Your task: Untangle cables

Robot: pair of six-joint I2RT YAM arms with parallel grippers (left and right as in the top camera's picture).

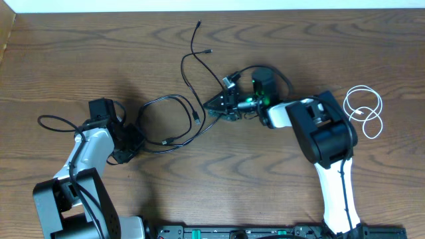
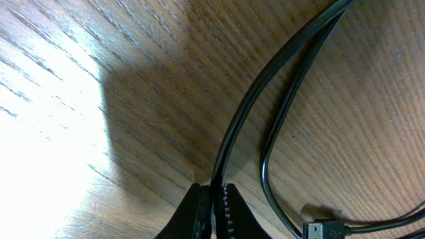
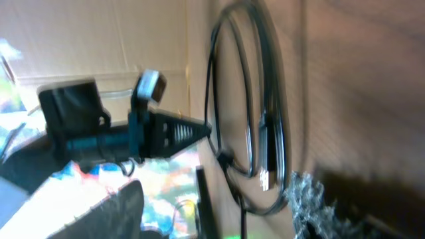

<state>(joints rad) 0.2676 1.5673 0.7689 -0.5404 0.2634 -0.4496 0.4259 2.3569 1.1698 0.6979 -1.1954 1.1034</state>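
Though spread loose, tangled all the same: black cables [image 1: 174, 126] mid-table [image 1: 265, 186], btwn the two grippers. Looped in a rough oval at ctr, w/ two thin strands running up toward the far edge, ends lying free near the top. Plug end [image 1: 197, 119] inside the tangle, just right of the oval. White cable [image 1: 364, 109] coiled on its own at far right, just beside R arm [image 1: 325, 133], well apart from the black cables.

L gripper [image 1: 131, 143] at left rim of the oval, low on the wood. From L wrist view: jaws pressed tight together, one of the black cables nipped btwn the fingertips [image 2: 198, 214], strand curving up and away to top right. Second strand bending alongside it, w/ a plug [image 2: 324, 231] flat on the wood at bottom right.

R gripper [image 1: 216, 106] at right side of the tangle, pointing left, tip just beside the strands. R wrist view blurred: one serrated finger [image 3: 176, 133] visible, tip close to the loops; touching or not, can't tell. The jaws stand well open, still opening; whether any cable is held: can't tell either.
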